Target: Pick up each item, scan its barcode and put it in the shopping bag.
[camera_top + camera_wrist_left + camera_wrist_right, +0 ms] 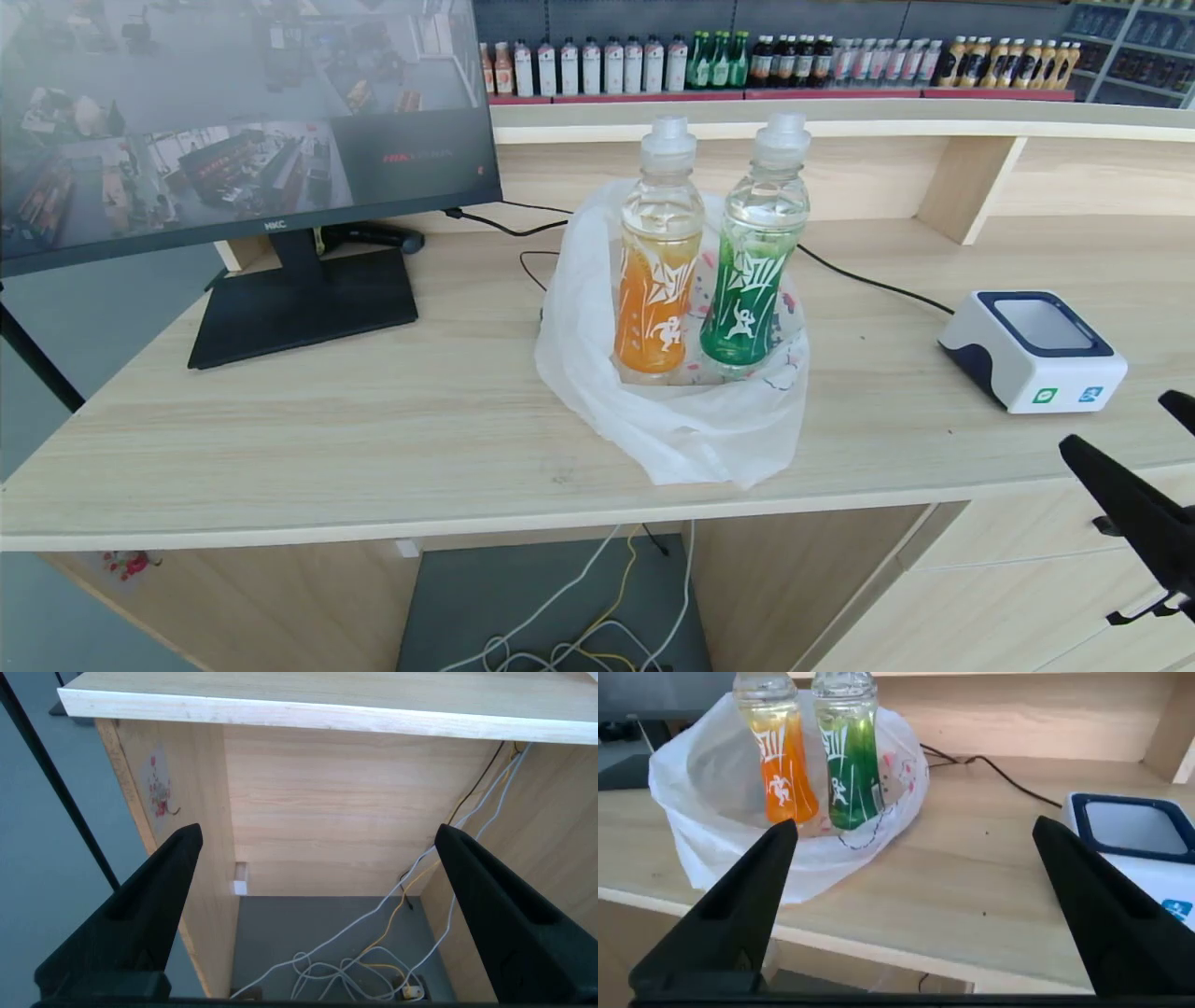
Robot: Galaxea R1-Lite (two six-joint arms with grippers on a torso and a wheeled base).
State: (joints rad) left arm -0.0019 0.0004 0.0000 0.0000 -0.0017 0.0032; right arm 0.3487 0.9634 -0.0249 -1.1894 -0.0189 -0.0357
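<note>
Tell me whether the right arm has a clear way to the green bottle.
Probably yes. The green bottle stands upright in the bag, on the side nearer that arm; the open right pincer faces it across bare counter, and the scanner sits clear.

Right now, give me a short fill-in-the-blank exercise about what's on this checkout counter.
1. The orange bottle and green bottle both stand ____ in the shopping bag.
2. The barcode scanner sits on the robot's ____ of that bag.
3. The right pincer is ____, holding nothing.
Missing words: upright; right; open.
</note>
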